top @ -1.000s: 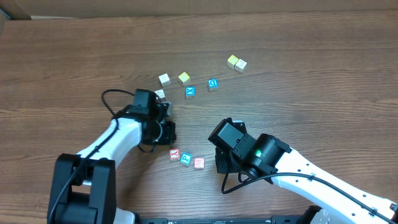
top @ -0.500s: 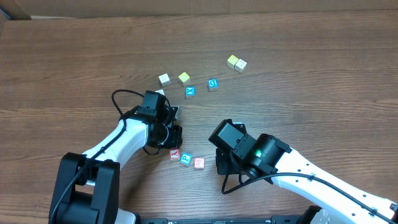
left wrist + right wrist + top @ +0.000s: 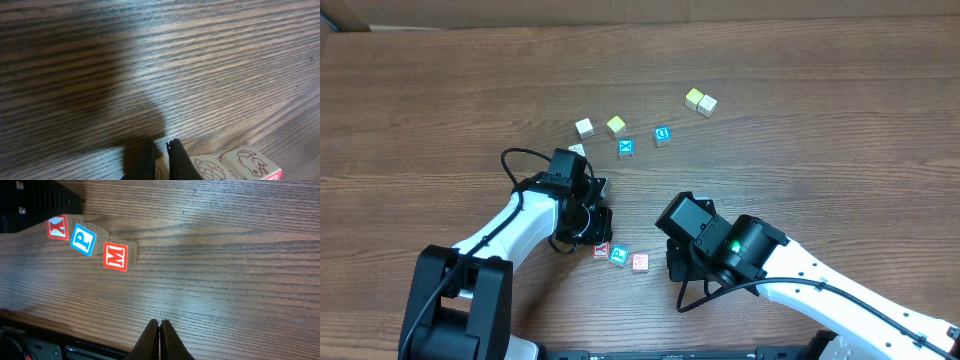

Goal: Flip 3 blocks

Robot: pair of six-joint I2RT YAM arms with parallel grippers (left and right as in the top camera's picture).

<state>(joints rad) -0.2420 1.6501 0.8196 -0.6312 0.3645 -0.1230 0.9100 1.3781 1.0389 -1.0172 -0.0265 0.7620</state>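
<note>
Three letter blocks lie in a short row near the table's front: red Y (image 3: 601, 249), blue P (image 3: 618, 254) and red M (image 3: 639, 262). The right wrist view shows them lettered face on: Y (image 3: 57, 227), P (image 3: 82, 239), M (image 3: 115, 256). My left gripper (image 3: 597, 232) hangs right at the Y end of the row, shut and empty. In its own view the left gripper (image 3: 161, 144) has fingertips low over the wood, with pictured block faces (image 3: 247, 162) just behind. My right gripper (image 3: 160, 325) is shut and empty, a little way right of M.
Farther back lie other cubes: a white one (image 3: 584, 127), a yellow one (image 3: 616, 125), blue X (image 3: 625, 148), blue D (image 3: 662, 135), and a pale pair (image 3: 700, 101). Another cube (image 3: 577, 151) peeks out beside the left arm. The table's front edge runs close in front of the right gripper.
The left arm has swung right and toward the front, bringing its shut gripper up to the Y block. The Y block has been nudged slightly toward the front; the right arm and the other blocks have not moved.
</note>
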